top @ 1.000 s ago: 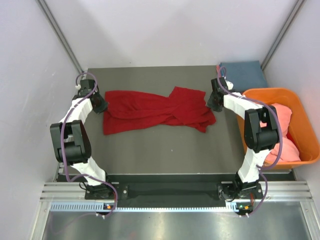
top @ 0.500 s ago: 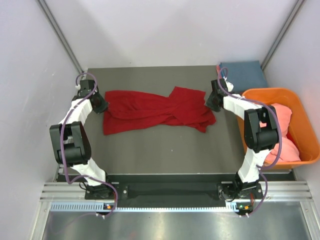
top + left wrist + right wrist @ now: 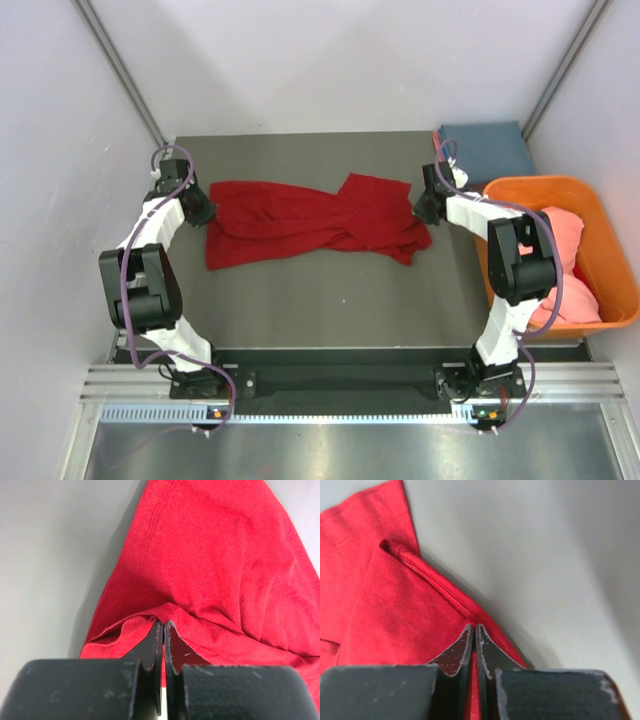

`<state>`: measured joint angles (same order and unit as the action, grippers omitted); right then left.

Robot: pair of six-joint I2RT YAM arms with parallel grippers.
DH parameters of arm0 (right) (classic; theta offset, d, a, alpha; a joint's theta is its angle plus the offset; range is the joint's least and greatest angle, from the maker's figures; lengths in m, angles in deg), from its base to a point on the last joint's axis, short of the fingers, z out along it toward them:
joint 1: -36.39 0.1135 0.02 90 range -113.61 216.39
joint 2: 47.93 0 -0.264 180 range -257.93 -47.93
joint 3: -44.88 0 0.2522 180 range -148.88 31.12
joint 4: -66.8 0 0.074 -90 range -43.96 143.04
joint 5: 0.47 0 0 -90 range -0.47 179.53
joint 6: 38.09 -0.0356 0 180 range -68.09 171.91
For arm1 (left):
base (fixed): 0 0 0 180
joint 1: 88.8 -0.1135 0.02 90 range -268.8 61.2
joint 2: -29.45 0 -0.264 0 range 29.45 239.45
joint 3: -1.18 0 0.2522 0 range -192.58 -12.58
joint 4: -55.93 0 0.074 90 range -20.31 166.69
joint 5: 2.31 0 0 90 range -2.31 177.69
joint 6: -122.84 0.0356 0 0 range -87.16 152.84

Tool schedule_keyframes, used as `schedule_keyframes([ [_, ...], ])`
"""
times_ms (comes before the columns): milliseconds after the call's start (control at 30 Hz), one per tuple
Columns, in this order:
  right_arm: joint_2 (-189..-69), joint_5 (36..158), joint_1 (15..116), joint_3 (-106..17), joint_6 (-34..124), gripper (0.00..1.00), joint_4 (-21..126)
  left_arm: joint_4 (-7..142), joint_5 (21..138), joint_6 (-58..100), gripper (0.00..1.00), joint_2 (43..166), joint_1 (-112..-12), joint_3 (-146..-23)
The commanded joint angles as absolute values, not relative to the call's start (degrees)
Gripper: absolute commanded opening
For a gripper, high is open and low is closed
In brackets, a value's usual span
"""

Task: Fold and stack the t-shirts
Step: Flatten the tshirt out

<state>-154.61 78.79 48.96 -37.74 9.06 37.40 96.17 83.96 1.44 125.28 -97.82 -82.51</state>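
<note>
on the grey table, mid-frame, we see the crumpled deep red cloth t-shirt; both arms stretch low, left gripper and right gripper pinched tight on its left and right edges.

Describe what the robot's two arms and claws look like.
Both the left arm and right arm have white shells between bulky black joints, with a purple cable looping alongside each. The left claw and right claw are black, each with two flat fingers tapering to thin, slightly scuffed tips.
</note>
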Motion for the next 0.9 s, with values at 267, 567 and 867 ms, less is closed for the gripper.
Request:
schedule_keyframes([
  [267, -137.9, 76.3, 46.4, -56.0, 19.5, 0.00, 23.9, 101.7, 83.1, -0.9, 0.00, 117.2, -98.0, -99.0],
  [567, -119.3, 74.7, 46.4, -70.8, 22.8, 0.00, 12.4, 103.7, 76.3, -6.4, 0.00, 104.3, -97.9, -108.2],
  [867, -96.9, 76.2, 46.4, -72.1, 20.5, 0.00, 5.1, 112.1, 74.3, -8.7, 0.00, 88.7, -98.1, -113.9],
])
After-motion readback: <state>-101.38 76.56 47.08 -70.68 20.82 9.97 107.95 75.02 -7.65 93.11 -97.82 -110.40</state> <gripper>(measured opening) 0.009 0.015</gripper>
